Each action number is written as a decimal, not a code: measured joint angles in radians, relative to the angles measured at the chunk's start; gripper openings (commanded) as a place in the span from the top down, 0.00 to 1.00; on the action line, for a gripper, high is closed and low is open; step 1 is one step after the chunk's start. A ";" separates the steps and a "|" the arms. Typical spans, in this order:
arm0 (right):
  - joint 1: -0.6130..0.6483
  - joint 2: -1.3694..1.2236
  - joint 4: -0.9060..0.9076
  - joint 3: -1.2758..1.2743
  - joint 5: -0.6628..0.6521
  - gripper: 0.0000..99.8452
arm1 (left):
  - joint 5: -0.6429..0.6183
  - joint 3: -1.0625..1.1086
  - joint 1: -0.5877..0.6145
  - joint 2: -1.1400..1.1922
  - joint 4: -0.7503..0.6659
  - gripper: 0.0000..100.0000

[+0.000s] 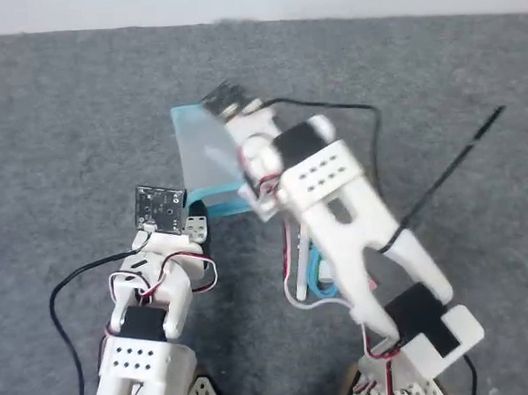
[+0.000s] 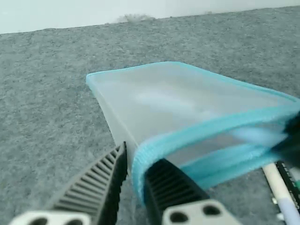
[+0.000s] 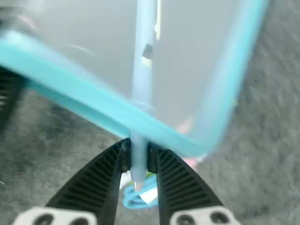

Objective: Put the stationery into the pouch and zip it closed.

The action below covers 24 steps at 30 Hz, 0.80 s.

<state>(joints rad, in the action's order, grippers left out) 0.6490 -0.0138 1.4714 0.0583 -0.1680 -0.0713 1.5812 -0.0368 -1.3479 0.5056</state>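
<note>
Teal-edged translucent pouch (image 1: 207, 156) over grey carpet (image 1: 65, 111). Left gripper (image 2: 138, 161) pinches its rim. Right gripper (image 3: 139, 161) clamps a pale-blue pen (image 3: 142, 56), which is poked inside. Loose white pen (image 1: 300, 266) lies beneath the right arm.

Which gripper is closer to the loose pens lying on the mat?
Right. The right gripper, holding a pen at the pouch mouth, sits just above the loose pens. The left gripper pinches the pouch rim, off to their side.

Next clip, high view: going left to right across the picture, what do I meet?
left arm's black cable → left arm → pouch → right arm → long black cable. The loose stationery lies under the right arm, so its place is unclear.
</note>
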 measured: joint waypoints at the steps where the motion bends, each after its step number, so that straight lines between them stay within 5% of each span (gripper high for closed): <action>1: 0.014 0.000 -0.012 0.000 0.000 0.94 | 0.000 0.000 0.000 0.000 0.000 0.99; 6: 0.028 0.000 -0.077 0.000 0.002 0.81 | 0.000 0.000 -0.002 0.000 0.000 0.99; 13: 0.037 0.115 -0.161 -0.072 0.003 0.84 | 0.025 0.000 -0.002 0.000 -0.002 0.99; 24: -0.077 0.701 -0.341 -0.601 -0.031 0.84 | 0.037 0.000 0.014 -0.002 -0.002 0.99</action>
<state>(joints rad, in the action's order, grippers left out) 0.5723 0.6874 1.1308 -0.5432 -0.1987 -0.0345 1.5812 -0.0230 -1.3495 0.5040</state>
